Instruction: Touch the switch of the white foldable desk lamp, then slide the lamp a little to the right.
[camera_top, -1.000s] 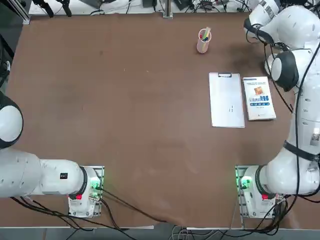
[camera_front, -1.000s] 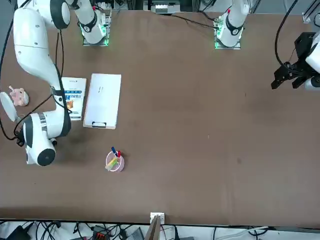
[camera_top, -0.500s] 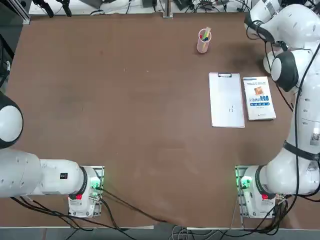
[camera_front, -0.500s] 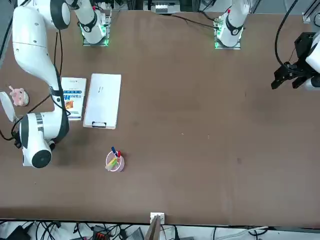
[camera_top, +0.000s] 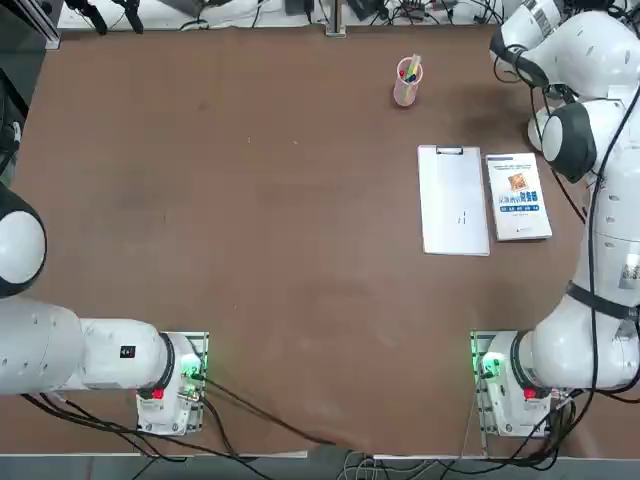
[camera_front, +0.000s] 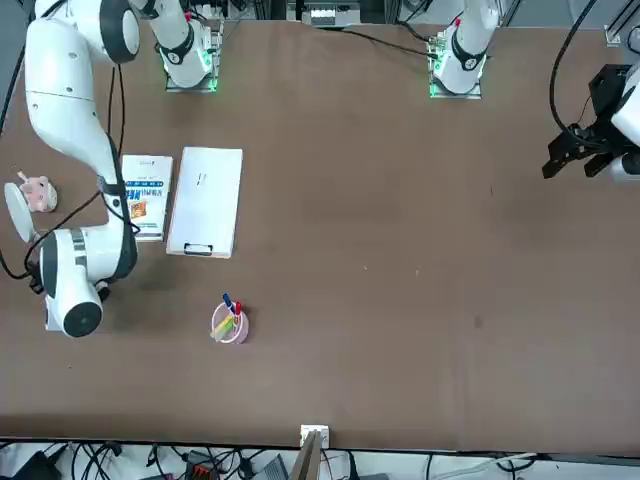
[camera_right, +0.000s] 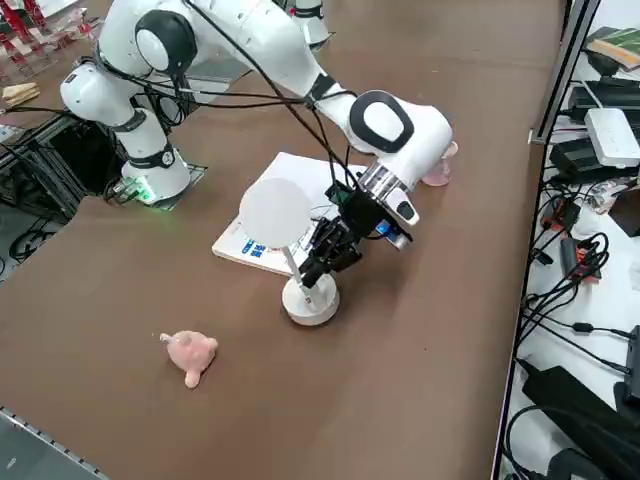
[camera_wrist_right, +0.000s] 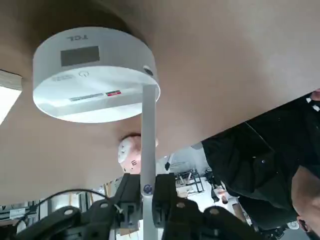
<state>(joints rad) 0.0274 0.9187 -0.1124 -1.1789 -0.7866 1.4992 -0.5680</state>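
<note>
At the near edge of the brown table (camera_right: 430, 340), on the robot's right side, a small pink toy (camera_right: 189, 355) lies by itself on the bare wood. Just past it stands the white foldable desk lamp (camera_right: 310, 298), with its round base flat on the table and its round head up on a thin stick. The right gripper (camera_right: 320, 260) is down low over the base. The wrist view shows its two fingers (camera_wrist_right: 165, 197) pressed together on the lamp's thin stick, with the base and its little button marks beyond them. Behind the lamp a booklet (camera_top: 518, 195) lies flat, and a white clipboard (camera_top: 453, 200) lies just beside it. Farther on, a pink pen cup (camera_top: 407, 82) stands alone with a few pens in it. All the rest of the table is bare brown wood. Off the far side of the table, black cables (camera_right: 570, 300) and plug boxes lie in a heap on a pale surface.
</note>
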